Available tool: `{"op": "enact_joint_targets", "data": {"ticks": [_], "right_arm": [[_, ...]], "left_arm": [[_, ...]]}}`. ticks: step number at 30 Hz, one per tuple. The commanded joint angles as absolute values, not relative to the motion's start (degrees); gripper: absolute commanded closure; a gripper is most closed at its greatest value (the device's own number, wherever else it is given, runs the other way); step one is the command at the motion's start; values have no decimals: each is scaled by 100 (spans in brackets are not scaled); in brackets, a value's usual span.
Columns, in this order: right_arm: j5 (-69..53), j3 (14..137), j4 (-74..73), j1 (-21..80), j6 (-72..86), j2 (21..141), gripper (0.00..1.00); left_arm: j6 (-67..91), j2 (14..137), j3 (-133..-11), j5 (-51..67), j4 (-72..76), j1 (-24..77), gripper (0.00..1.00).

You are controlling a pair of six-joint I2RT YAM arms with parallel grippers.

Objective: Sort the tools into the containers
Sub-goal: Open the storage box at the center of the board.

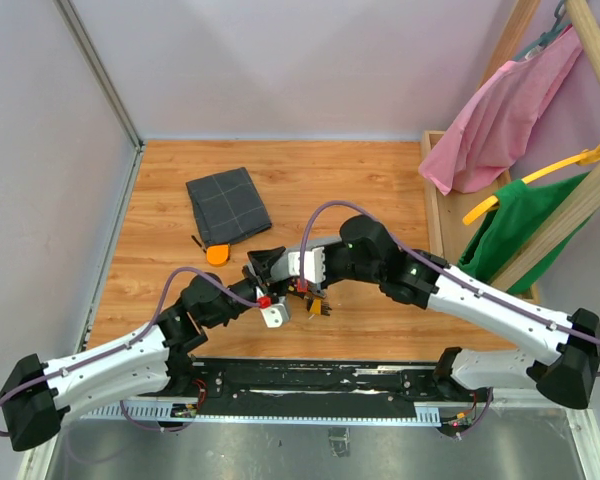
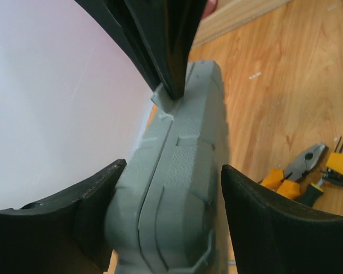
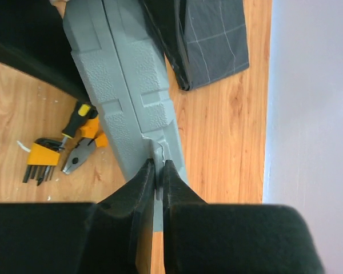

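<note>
- The right claw (image 3: 158, 165) lies nearest its camera, its two fingers drawn almost together and pinching a thin tab at the seam of the grey case (image 3: 126, 74).
- The left claw (image 2: 173, 168) is spread wide around the case body, one finger pressed on each broad face, so it is grasping the case on edge.
- The case is shut and held between both arms near the middle of the wooden surface (image 1: 380, 180), with the dark pouch (image 3: 214, 40) lying flat beyond it.
- The pliers (image 3: 83, 151), a screwdriver (image 3: 74, 120) and the orange key holder (image 3: 37, 160) lie loose on the surface just beside the case, none yet sorted.
- The step in hand looks like unlatching the case so tools can go in.
- To do it well, the left claw should clamp the body firmly while the right draws the tab straight away from the seam.
- The pinch on the tab is narrow and could slip, so a slow pull suits it.
- Laying the case flat before it swings open would avoid knocking the tools.
</note>
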State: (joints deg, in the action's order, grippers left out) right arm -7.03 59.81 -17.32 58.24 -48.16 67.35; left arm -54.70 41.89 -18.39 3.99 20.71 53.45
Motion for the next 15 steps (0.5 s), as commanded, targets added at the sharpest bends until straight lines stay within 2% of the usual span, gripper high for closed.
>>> {"op": "enact_joint_targets", "data": {"ticks": [1, 8, 10, 13, 15], "right_arm": [[-547, 6091, -1158, 5394, -4905, 6810, 99], [-950, 6075, -870, 4876, -4905, 6961, 99], [-1018, 6107, -776, 4762, -4905, 7071, 99], [-1081, 6247, -722, 4579, -4905, 7318, 99], [-1178, 6354, -717, 4439, -4905, 7502, 99]], "left_arm": [[-5307, 4008, -2055, 707, 2672, 5440, 25], [-5037, 3827, -2000, 650, 2650, 5440, 22], [-4907, 3795, -2000, 599, 2633, 5440, 15], [-4595, 3662, -2028, 446, 2598, 5440, 14], [-4221, 3524, -2066, 259, 2570, 5440, 9]]}}
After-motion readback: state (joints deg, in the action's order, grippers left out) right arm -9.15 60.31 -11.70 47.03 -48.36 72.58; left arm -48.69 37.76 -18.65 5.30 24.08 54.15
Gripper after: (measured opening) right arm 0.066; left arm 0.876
